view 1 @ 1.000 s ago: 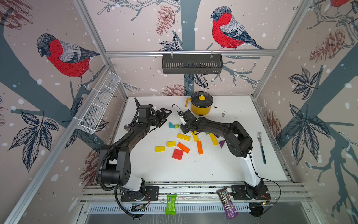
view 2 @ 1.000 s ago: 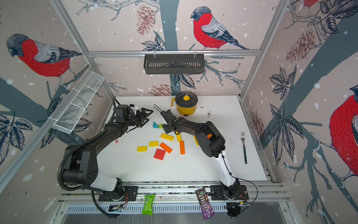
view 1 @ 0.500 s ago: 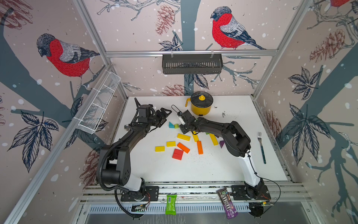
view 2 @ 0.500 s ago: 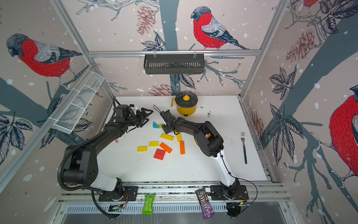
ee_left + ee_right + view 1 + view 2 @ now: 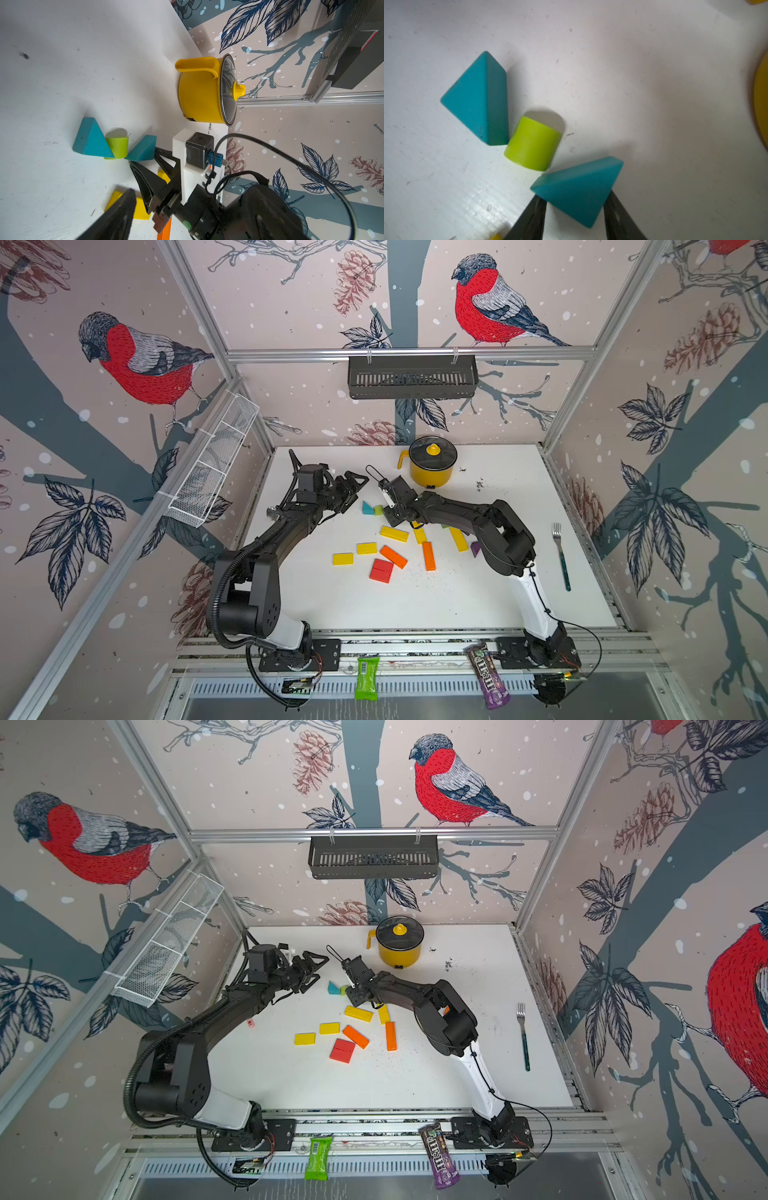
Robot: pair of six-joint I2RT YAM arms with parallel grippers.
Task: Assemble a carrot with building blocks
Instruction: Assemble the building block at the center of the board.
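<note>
The right jaws pinched a matte teal triangular block (image 5: 577,191), its corner just past their tips beside a lime-green cylinder (image 5: 532,143) on the table (image 5: 654,83). Light, rigid, probably slippery on those slopes; flat faces looked safer. The left jaws hung open, empty.

Five yellow flat blocks (image 5: 393,533) lie on the table (image 5: 457,605) in a top view. Orange blocks (image 5: 428,556): three. The red block (image 5: 381,571) counts as one, though a seam crosses it, and whether it is one piece or two cannot be told. A teal triangle (image 5: 475,99) left of the green cylinder (image 5: 532,143) and a second teal triangle (image 5: 577,191) right of it make two. The cylinder is the one green piece in plain sight. One purple triangle (image 5: 476,548). Besides these: one yellow pot (image 5: 430,477) with one lid (image 5: 432,454), one fork (image 5: 562,558), two snack packets (image 5: 367,678) at the near edge, two wall baskets (image 5: 411,379), two robot arms (image 5: 286,531).
</note>
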